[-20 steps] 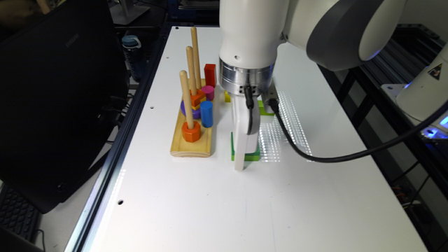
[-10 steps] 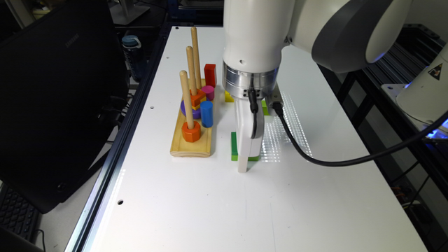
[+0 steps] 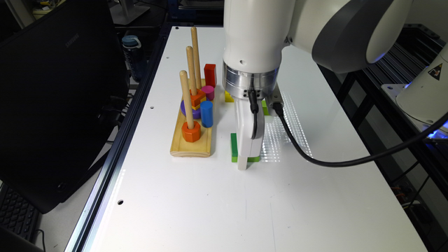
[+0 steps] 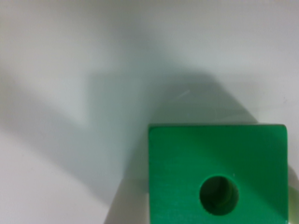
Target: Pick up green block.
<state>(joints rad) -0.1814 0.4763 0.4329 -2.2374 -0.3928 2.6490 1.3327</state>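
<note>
The green block lies flat on the white table, dark green on top with a lime-green lower layer. My gripper reaches straight down at the block's near side, its white tip at table level and covering most of the block. In the wrist view the green block sits very close, and its round centre hole is plain to see. Whether the gripper holds the block cannot be told from these views.
A wooden peg board with three upright pegs, an orange nut and a blue cylinder stands just to the exterior view's left of the block. A small lime-green block and a yellow piece lie behind the wrist. A black cable trails off to the exterior view's right.
The arm has shifted slightly toward the exterior view's right. The gripper stays low at the green block, which has not moved.
</note>
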